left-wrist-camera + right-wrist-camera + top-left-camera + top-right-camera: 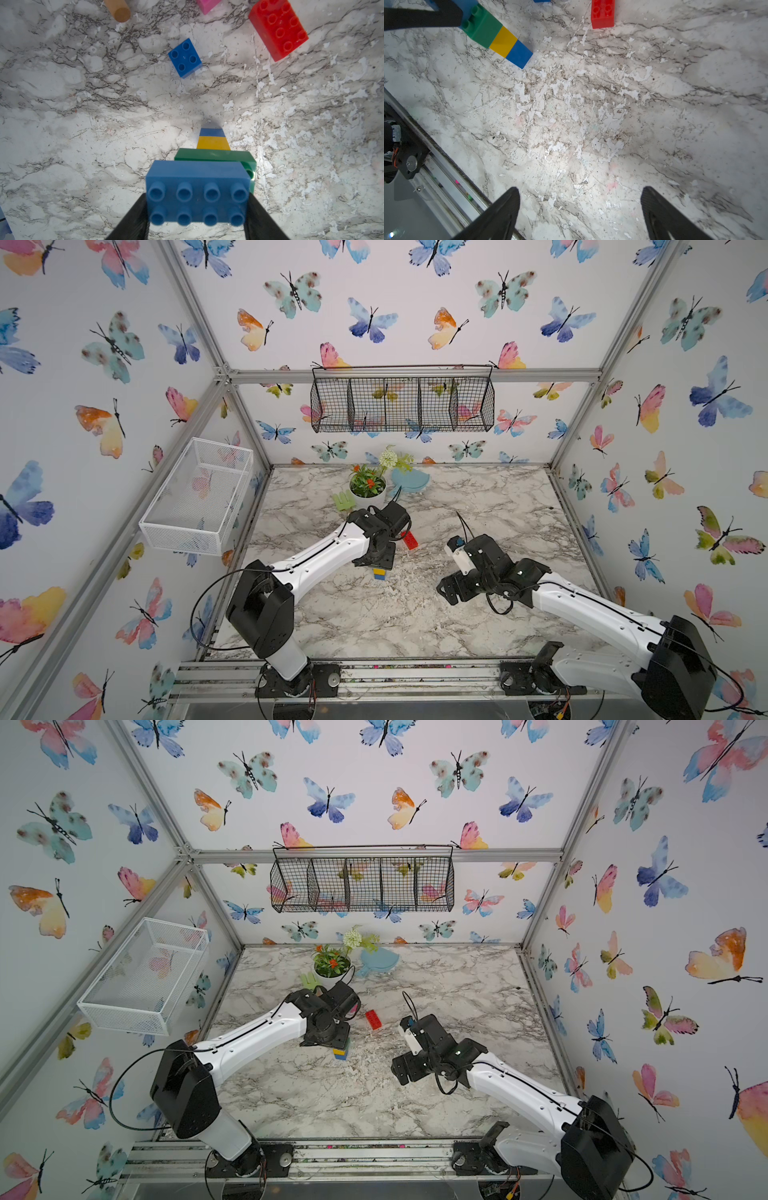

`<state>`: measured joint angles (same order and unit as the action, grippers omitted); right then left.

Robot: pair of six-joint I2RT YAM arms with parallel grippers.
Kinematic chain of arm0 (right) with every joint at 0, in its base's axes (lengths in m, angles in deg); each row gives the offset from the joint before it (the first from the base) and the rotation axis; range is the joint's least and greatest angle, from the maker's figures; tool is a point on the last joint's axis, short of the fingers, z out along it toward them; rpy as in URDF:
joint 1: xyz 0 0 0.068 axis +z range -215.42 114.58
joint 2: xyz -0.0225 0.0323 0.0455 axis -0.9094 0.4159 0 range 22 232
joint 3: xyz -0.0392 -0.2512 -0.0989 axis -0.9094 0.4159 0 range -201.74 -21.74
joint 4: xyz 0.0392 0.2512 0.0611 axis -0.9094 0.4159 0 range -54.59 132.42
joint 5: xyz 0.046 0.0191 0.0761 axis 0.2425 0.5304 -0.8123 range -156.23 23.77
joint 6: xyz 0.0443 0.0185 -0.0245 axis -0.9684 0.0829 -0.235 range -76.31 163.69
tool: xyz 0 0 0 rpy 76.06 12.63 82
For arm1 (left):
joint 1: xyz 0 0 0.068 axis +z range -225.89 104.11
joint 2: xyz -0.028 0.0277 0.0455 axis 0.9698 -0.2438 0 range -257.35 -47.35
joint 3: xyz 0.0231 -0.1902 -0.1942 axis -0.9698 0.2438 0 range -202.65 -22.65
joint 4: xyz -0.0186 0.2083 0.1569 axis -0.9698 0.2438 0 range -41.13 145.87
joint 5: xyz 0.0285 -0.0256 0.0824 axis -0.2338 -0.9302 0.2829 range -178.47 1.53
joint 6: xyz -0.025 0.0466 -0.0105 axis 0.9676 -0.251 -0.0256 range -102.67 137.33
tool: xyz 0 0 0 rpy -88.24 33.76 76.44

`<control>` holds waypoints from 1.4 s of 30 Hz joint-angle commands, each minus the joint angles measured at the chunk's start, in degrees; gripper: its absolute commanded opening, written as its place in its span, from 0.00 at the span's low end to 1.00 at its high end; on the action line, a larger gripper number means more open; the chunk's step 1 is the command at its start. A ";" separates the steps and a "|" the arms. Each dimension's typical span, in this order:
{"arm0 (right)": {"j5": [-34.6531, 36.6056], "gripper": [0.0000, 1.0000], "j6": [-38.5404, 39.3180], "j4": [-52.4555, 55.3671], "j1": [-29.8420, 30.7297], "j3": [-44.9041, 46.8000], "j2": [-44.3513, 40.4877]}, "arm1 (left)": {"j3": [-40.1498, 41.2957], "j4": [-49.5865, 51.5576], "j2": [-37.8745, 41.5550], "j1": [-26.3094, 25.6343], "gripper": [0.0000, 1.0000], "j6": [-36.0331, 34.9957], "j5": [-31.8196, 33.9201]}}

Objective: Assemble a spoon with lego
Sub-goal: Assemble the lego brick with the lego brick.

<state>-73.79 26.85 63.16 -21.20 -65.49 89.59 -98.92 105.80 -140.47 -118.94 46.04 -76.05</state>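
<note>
Shows the spoon (379,573) part-built, a stack near the centre of the table (478,510), slightly toward 9 o'clock: light-blue brick (197,187) on top, then green brick (214,155), yellow brick (214,143) and dark-blue brick (212,132) lowest, at the tabletop. Shows the left gripper (197,207) clenched from above on the light-blue brick, fingers (137,216) against its two short ends. Places the red brick (373,1019) flat at 1 o'clock of the stack, apart from it. Adds, in the left wrist view, a loose blue brick (185,57), studs up, and a pink brick (207,5) cut by the frame edge. Shows the right gripper (580,207) released, jaws wide and holding nothing, at 3 o'clock of the stack. Sets a pot plant (368,489) at the table's 12 o'clock edge.
</note>
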 commanded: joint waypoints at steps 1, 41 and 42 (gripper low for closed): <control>0.57 0.94 0.67 -0.27 -0.14 0.46 -0.97 | 1.77 0.40 -1.01 -0.29 0.44 -0.50 0.52; 0.20 0.94 0.71 -0.52 -0.13 0.68 -1.06 | 3.53 2.98 -1.35 -0.37 0.43 0.15 3.68; -0.08 0.94 0.76 -0.59 -0.17 0.77 -1.14 | 3.75 2.75 -1.43 -0.37 0.43 0.45 3.59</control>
<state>-73.76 26.85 63.14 -21.20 -65.49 89.59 -97.02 104.49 -139.38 -119.22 45.69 -73.49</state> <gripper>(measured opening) 0.939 0.622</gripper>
